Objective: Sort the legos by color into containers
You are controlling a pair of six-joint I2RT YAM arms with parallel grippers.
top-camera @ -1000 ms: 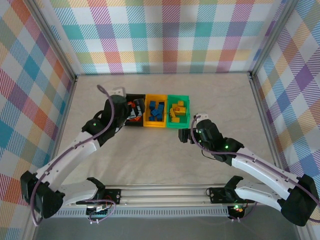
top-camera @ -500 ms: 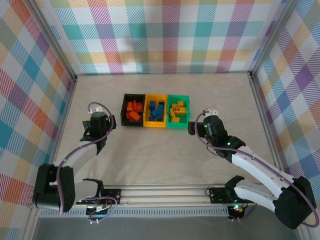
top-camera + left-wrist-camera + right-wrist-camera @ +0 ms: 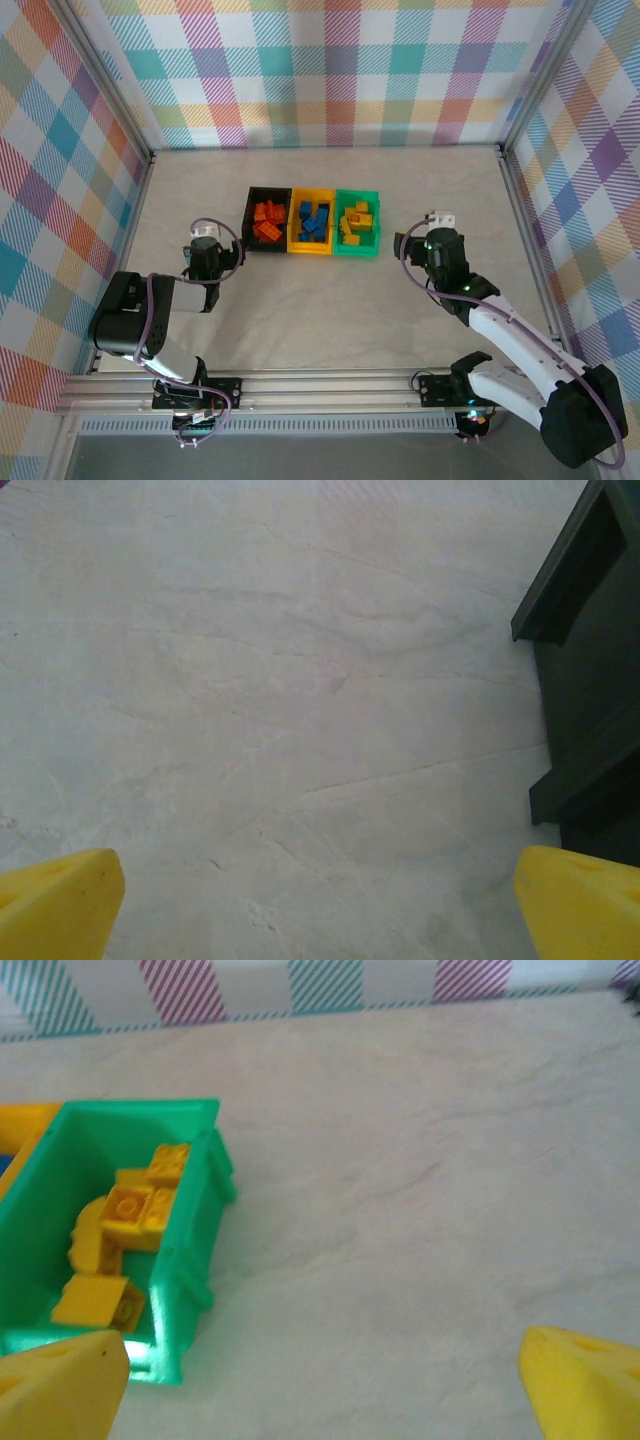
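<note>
Three containers stand in a row at the table's middle. The black bin (image 3: 248, 222) holds orange legos (image 3: 266, 220), the yellow bin (image 3: 310, 249) holds blue legos (image 3: 312, 222), and the green bin (image 3: 356, 251) holds yellow legos (image 3: 355, 220). My left gripper (image 3: 206, 244) sits low, left of the black bin, open and empty (image 3: 320, 910); the black bin's wall (image 3: 590, 680) is at the right edge of the left wrist view. My right gripper (image 3: 428, 236) is right of the green bin, open and empty (image 3: 320, 1385). The green bin's wall (image 3: 190, 1240) and its yellow legos (image 3: 130, 1215) lie to the left in the right wrist view.
Bare pale tabletop (image 3: 320, 310) surrounds the bins. Plaid walls with metal frame posts (image 3: 515, 190) close in the back and both sides. The arms' mounting rail (image 3: 320, 385) runs along the near edge.
My left arm has drawn back from over the black bin, down and left toward its base. My right gripper has moved right, away from the green bin. Both stayed open.
</note>
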